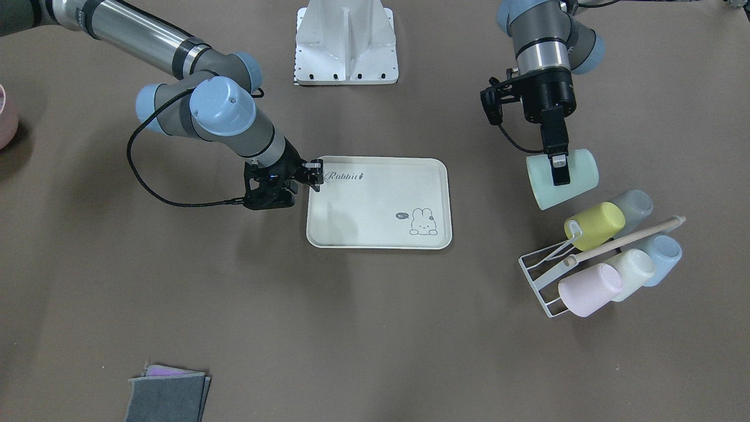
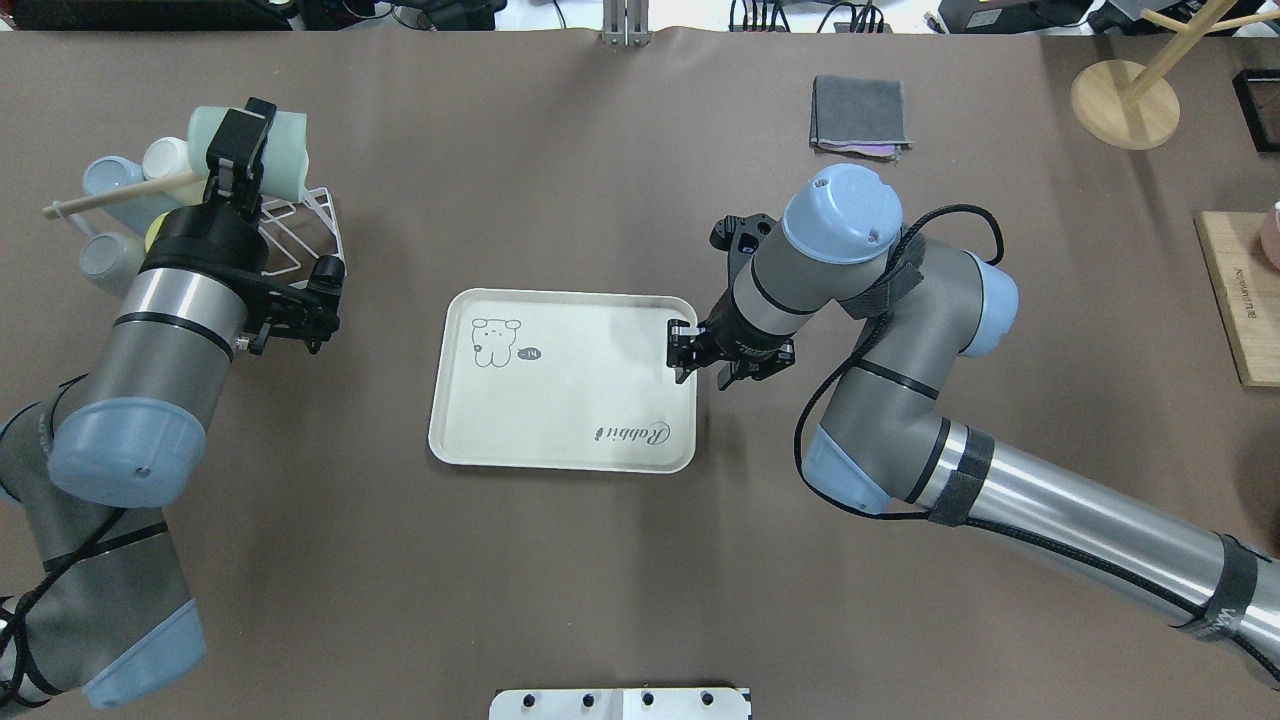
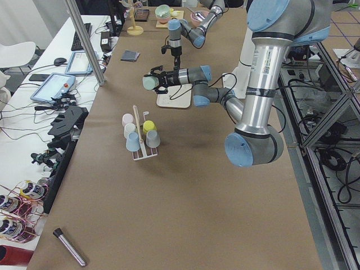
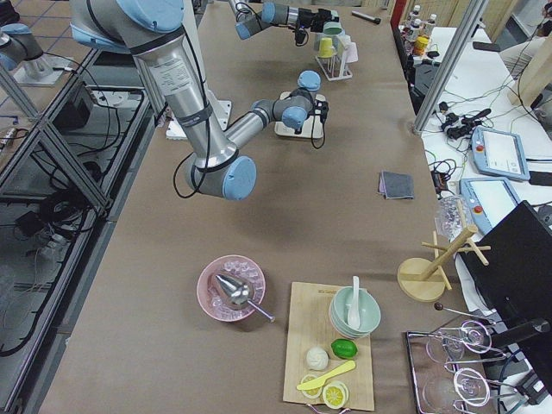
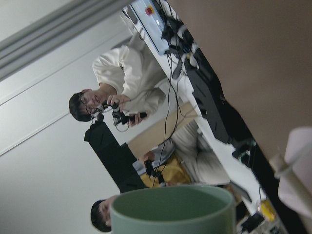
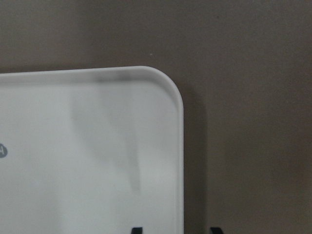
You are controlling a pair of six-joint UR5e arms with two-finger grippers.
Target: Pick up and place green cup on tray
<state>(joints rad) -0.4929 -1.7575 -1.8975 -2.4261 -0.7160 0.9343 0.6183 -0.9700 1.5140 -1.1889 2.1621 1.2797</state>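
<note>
Left gripper clasps the small mint-green plastic cup sideways, aloft, at 3 o'clock from the cream rectangular plastic tray, front view. Carry and placement remain. Right gripper, unclenched, straddles tray rim.

Bench layout: we are finding the tray sitting mid-table, straight ahead of the robot base. The right gripper is straddling its rim on the robot's right. Well to the robot's left the cup rack is standing. The left gripper is holding the target cup sideways, aloft beside it. A folded cloth is lying far out, on the right side.
</note>
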